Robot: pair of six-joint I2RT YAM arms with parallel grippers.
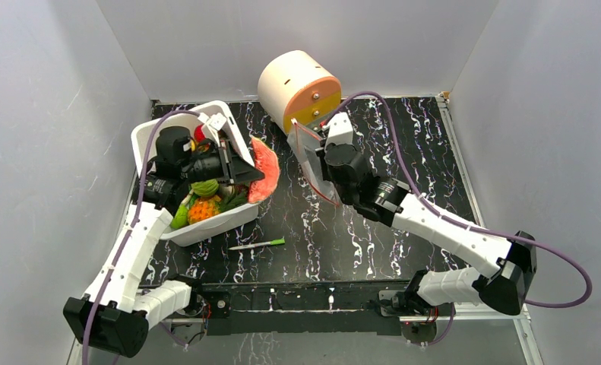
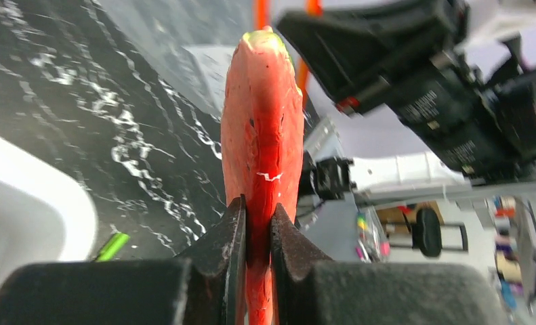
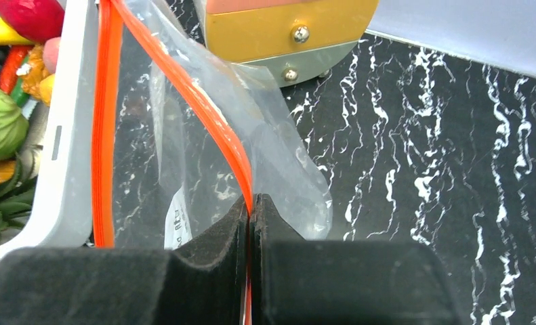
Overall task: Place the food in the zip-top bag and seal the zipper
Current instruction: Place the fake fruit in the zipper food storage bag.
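Left wrist view: left gripper (image 2: 258, 211) clamped the watermelon slice (image 2: 261, 122); right gripper (image 3: 250, 203) pinched the zipper (image 3: 177, 81). Edge-first insertion into the zip-top bag (image 3: 285, 169) was advisable.

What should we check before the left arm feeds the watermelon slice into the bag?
1. Firm left gripper hold on watermelon slice: ok, clamped near the middle.
2. Firm right gripper hold on zipper: ok, pinching one strip.
3. Open zip-top bag mouth: ok, strips spread apart.
4. Slice at the mouth: not ok, a gap separates them.
5. Slice clear of white bin rim: ok, held clear of it.
6. Room inside bag: ok, no food inside.
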